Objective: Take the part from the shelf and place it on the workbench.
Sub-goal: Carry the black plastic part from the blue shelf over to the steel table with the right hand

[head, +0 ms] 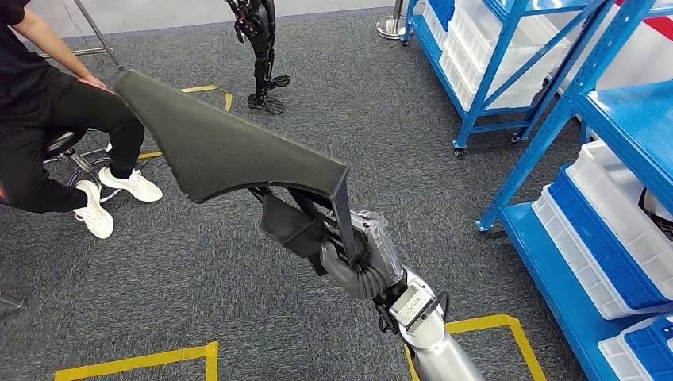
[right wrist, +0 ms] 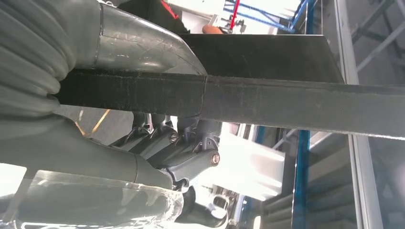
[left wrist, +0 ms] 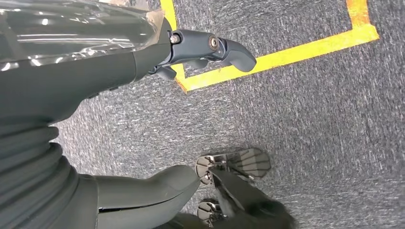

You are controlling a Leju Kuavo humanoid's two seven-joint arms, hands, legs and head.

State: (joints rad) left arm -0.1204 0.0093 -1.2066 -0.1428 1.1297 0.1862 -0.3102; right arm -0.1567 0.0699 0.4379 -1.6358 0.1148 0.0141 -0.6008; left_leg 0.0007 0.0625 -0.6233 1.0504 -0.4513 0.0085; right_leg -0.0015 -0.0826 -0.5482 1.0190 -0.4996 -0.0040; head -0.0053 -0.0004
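Item: 1 part, dark, long, flat-topped. Location: off the blue shelf, carried over grey carpet, my right hand clamped on 1 end. My left hand: fingers apart, holding nothing. Handling, as I judge it: keep the grip firm, the long end level, clear of the seated person.

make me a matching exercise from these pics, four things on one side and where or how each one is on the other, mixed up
Things:
1. dark part
2. right hand
3. left hand
4. white bins

States or places:
A. sit on the blue shelves
B. hangs over the grey carpet, holding nothing
C. carried in the air in front of the robot
D. grips the part's thin edge

Pairs: 1-C, 2-D, 3-B, 4-A
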